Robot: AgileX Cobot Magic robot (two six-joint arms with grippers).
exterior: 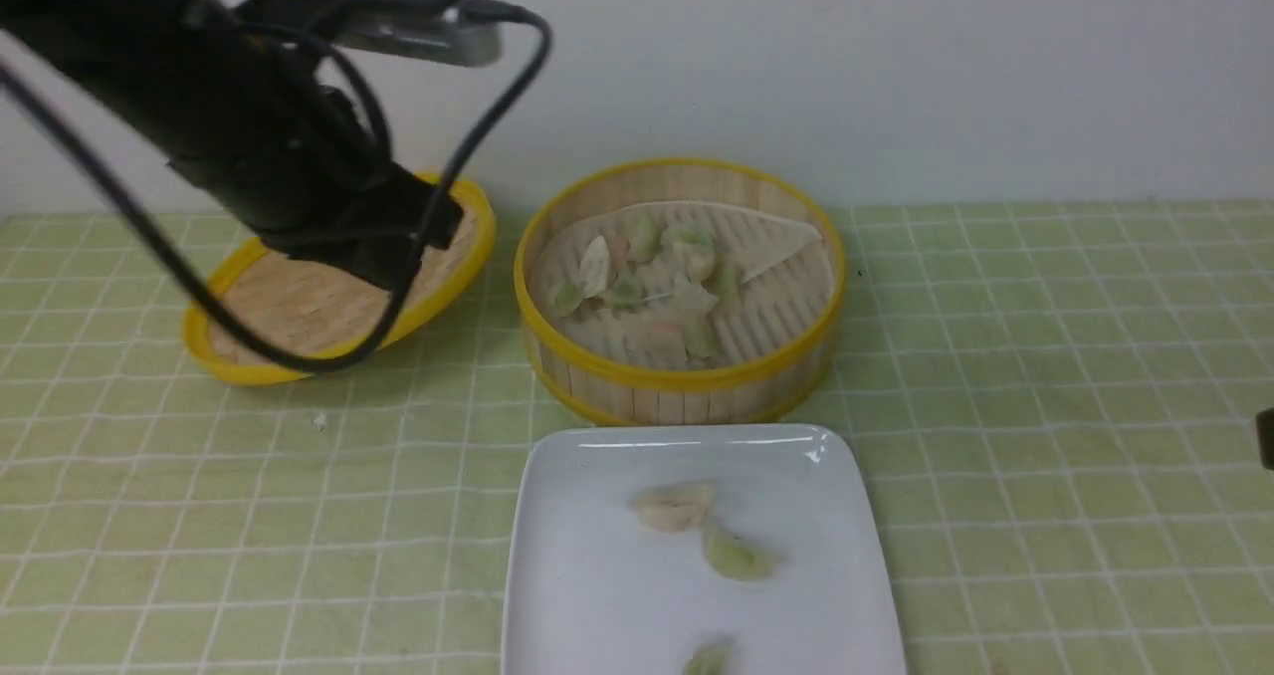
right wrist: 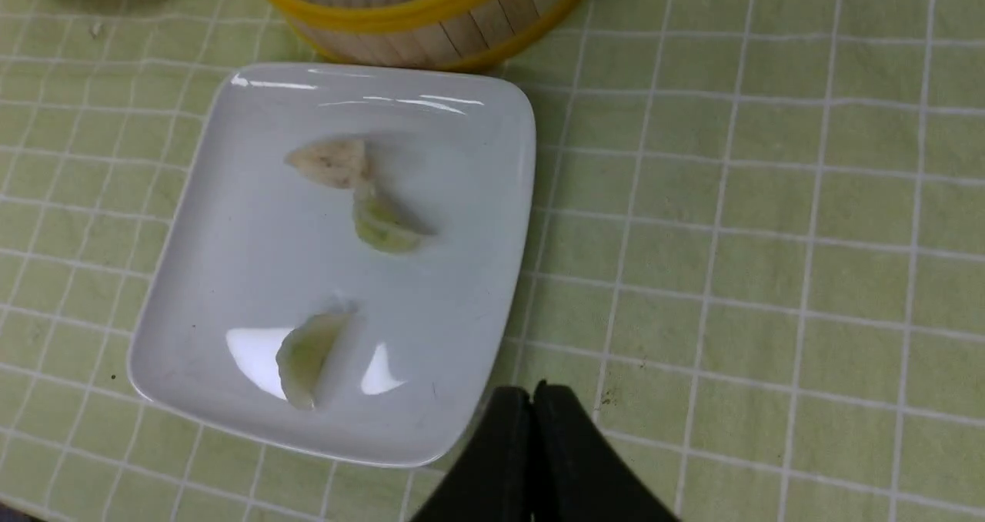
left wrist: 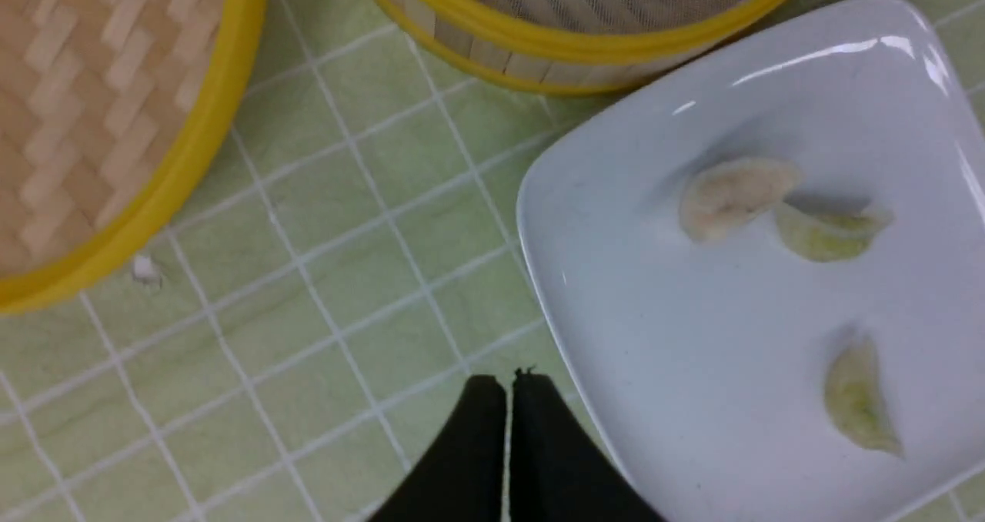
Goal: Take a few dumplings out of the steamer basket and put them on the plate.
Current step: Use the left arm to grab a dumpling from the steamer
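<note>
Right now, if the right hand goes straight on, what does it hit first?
Probably the tablecloth, just beside the plate. The closed right hand seems to point just outside the plate's edge; depth is unclear, so it could clip the rim.

Table, covered in a green cloth with white grid lines. On it: round yellow-rimmed bamboo basket; white square plate, just in front of basket; woven yellow-rimmed lid, left of basket; small white scrap near lid.
</note>
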